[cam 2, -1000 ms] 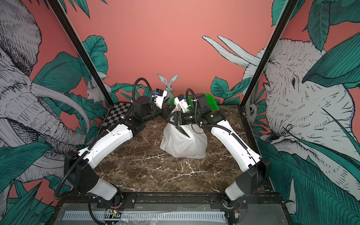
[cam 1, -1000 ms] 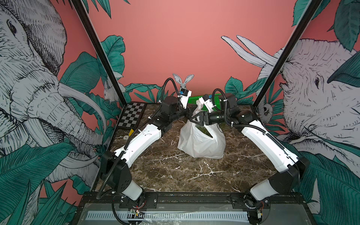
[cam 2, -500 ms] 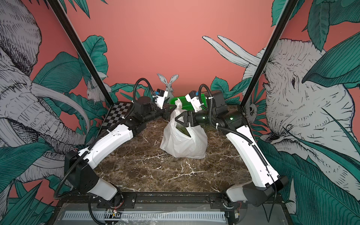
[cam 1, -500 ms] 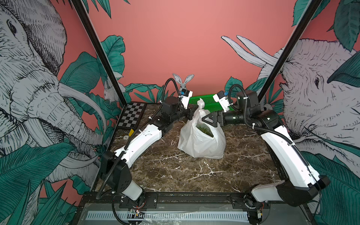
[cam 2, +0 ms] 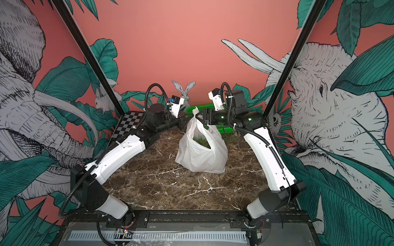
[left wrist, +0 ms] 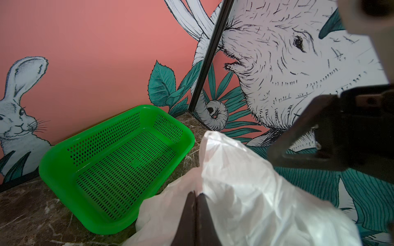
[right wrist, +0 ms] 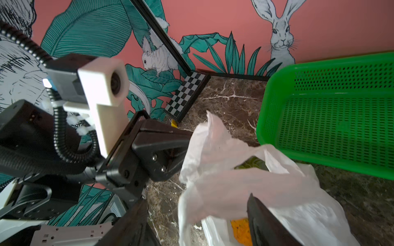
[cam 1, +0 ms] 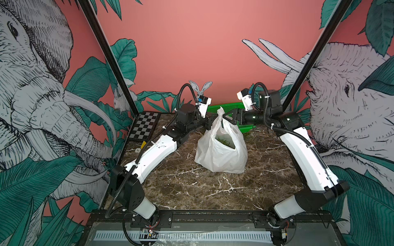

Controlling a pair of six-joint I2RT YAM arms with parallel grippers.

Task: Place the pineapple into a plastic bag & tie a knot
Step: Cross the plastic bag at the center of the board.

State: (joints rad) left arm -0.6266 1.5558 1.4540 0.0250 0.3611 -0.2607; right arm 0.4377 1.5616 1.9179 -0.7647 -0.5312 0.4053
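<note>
Pinching one handle of the bag (cam 1: 221, 155) near its top, my left end effector (left wrist: 195, 194) has its jaws pressed together on the thin white film and holds that handle upright. My right end effector (right wrist: 197, 199) is spread wide, with one jaw on each side of the other handle band, and it grips nothing.

The bag sits on the bench (cam 1: 191, 187) just in front of the green basket (left wrist: 96, 128). The pineapple (cam 1: 226, 141) is inside it, its green leaves showing through the gaping mouth. I see no finished knot.

My main worry is the film. It looks slick and light, so a hard pull from my right side could slide the handle out of my left pinch, and the bag would slump. If I close my right jaws where they stand, I may catch a fold of the bag wall along with the handle, and a knot there would not seal the mouth. Pulling sideways could also tip the bag, since only the fruit's weight anchors it. The spiky leaves sit close under the handles and could snag or pierce the film as I cinch.
</note>
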